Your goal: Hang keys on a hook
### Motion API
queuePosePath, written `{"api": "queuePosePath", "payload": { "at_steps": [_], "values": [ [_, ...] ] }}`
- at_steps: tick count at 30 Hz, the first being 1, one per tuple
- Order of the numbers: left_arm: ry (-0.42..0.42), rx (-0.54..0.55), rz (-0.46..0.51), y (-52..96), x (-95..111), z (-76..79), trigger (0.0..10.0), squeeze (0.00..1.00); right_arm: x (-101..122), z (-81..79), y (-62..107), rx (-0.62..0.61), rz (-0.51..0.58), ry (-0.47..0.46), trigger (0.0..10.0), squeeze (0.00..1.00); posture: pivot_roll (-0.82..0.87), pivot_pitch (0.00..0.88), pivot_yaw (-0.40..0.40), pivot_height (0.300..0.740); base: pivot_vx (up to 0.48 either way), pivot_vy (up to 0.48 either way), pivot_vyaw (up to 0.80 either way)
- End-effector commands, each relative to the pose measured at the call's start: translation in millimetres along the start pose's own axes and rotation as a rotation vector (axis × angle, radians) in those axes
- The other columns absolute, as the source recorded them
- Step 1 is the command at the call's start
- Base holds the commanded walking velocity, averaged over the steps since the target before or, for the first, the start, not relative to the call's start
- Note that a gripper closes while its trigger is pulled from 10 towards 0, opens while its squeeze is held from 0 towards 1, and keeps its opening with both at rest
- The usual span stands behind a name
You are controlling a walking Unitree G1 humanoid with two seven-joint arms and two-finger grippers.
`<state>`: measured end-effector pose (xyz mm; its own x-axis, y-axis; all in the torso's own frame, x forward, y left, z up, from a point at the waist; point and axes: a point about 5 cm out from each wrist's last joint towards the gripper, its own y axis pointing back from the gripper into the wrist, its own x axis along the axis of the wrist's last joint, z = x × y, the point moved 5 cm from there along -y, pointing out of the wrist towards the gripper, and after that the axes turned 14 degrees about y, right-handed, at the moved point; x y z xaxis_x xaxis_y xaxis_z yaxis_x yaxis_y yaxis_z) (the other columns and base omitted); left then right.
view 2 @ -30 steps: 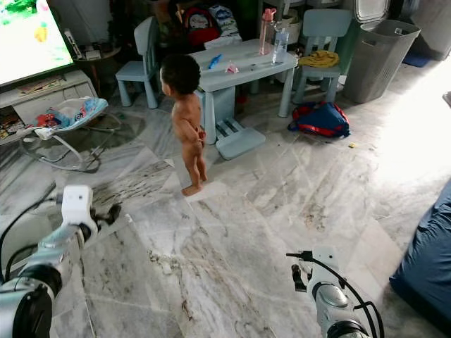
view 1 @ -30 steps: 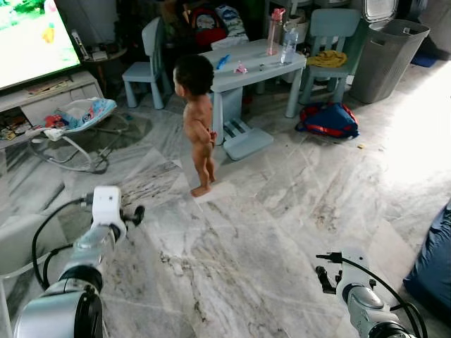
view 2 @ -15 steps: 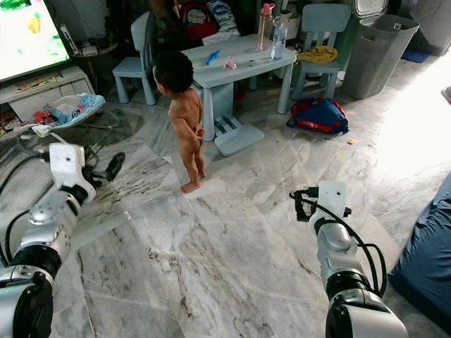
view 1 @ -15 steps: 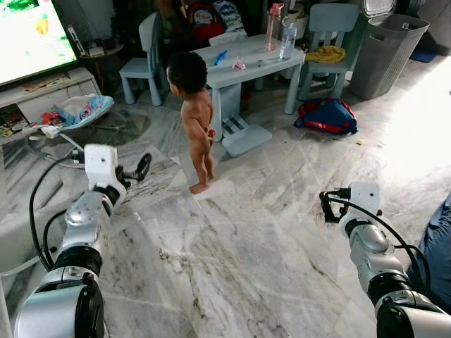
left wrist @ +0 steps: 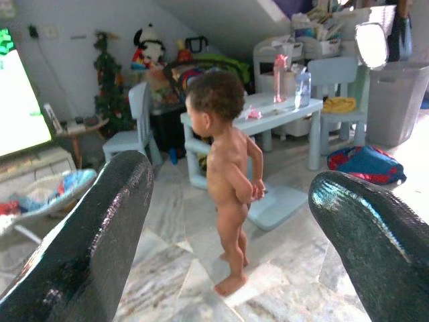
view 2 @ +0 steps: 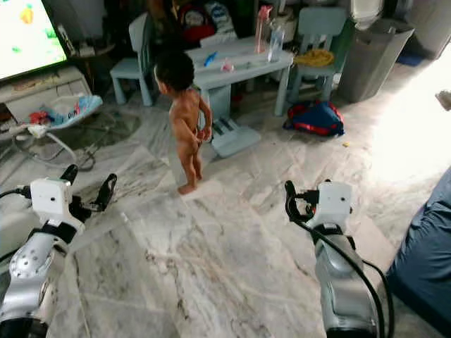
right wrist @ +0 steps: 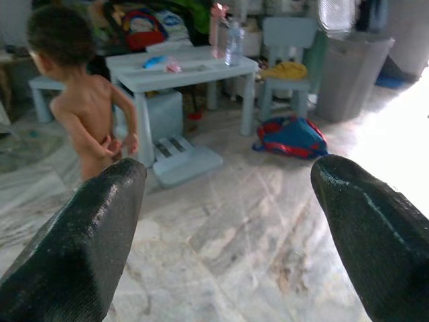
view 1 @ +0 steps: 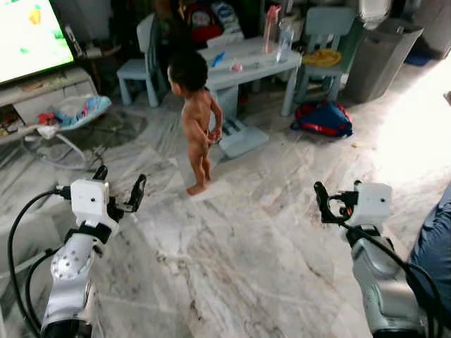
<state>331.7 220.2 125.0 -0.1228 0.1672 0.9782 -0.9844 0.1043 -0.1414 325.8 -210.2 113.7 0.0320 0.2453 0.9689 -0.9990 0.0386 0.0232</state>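
Here both arms are raised over the marble floor [view 1: 246, 239]. The left hand [view 1: 118, 184] has its fingers spread wide with nothing between them, and the right hand [view 1: 331, 203] is spread wide too, as its wrist view shows. Beyond them a small child [view 1: 197, 120] stands barefoot, facing away, just beside a pale blue bench [view 1: 250, 62] carrying bottles. A red and blue bag [view 1: 324, 118] lies near a chair [view 1: 320, 35]. I cannot make out keys or a hook anywhere.
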Motion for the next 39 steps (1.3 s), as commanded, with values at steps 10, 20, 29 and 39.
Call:
{"api": "queuePosePath", "payload": {
  "at_steps": [10,20,29,39],
  "values": [
    [0.021,-0.002,-0.008,5.8,16.8,10.7,10.0,0.00,27.4,-2.3,9.6,0.081,-0.029,-0.107,10.0,0.00,-0.12,0.000,0.064,0.740,0.000,0.000,0.00],
    [-0.033,0.064,-0.004,5.5,27.5,12.9,10.0,0.00,32.4,-25.0,13.3,0.127,-0.060,-0.107,10.0,0.00,-0.10,0.000,0.062,0.740,0.000,0.000,0.00],
    [-0.016,0.115,0.010,19.6,37.0,14.6,10.0,0.00,47.6,-11.6,16.8,0.019,-0.034,-0.115,10.0,0.00,-0.07,0.000,0.042,0.740,0.000,0.000,0.00],
    [-0.053,0.129,-0.069,32.7,19.2,2.4,10.0,0.00,11.9,8.4,46.0,-0.057,-0.164,-0.051,10.0,0.00,-0.08,0.000,0.051,0.740,0.000,0.000,0.00]
  ]
}}
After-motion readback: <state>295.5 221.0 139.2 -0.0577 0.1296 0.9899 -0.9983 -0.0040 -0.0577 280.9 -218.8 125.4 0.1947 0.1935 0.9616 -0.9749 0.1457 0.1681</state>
